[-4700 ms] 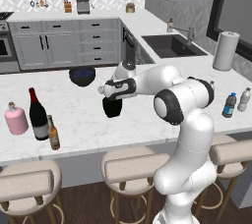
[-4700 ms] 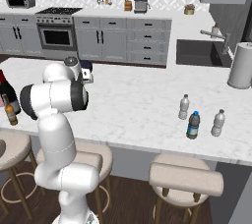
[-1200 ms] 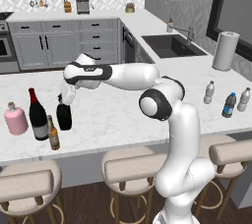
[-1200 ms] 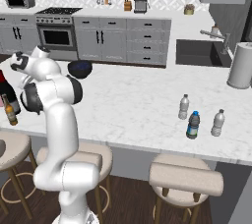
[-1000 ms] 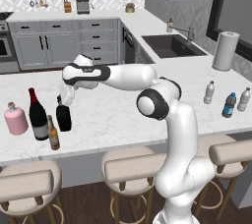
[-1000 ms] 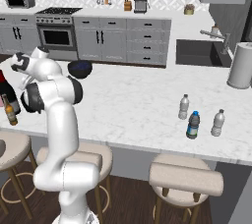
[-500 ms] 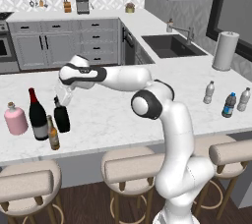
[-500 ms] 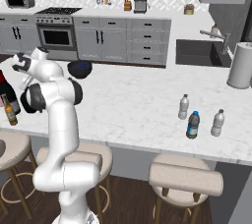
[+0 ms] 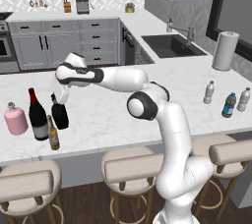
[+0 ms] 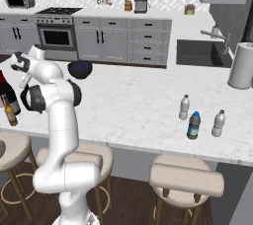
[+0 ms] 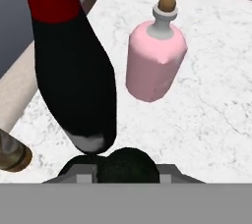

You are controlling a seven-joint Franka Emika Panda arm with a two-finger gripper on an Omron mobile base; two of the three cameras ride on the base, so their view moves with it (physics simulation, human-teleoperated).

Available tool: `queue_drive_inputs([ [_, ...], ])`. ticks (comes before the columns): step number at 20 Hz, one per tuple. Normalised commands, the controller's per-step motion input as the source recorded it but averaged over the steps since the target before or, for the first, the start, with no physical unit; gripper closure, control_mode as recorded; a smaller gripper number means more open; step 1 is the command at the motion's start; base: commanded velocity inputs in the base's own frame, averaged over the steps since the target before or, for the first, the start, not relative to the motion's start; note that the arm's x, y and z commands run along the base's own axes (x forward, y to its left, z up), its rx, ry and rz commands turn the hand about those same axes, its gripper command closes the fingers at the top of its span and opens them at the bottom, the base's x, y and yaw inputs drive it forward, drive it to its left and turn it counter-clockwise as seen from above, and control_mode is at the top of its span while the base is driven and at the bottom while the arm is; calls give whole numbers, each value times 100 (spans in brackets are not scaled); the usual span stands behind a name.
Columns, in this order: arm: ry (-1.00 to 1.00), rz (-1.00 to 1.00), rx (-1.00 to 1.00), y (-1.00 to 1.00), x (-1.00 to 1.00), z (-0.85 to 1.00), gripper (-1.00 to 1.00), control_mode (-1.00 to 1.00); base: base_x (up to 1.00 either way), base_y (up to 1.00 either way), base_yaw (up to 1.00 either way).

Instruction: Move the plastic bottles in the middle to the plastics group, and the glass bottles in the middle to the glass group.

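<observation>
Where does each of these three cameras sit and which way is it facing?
Left base view: behind the arm's left, facing the counter; arm reaches left to the black flask.
Right base view: behind its right, facing the same counter; arm at left.
Hand view: on the hand, looking past the flask at the wine bottle and pink bottle.
Both base views share the blue bottle.

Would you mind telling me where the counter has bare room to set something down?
The stretch between the black flask and the water bottles is bare. The left end is crowded: pink bottle, wine bottle, beer bottle and flask stand together.
</observation>
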Motion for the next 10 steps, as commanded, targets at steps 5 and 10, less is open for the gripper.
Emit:
queue_drive_inputs([
  [5, -16, 0, 0, 0, -36, -8, 100, -100, 0, 0, 0],
  [10, -6, 0, 8, 0, -31, 0, 100, -100, 0, 0, 0],
])
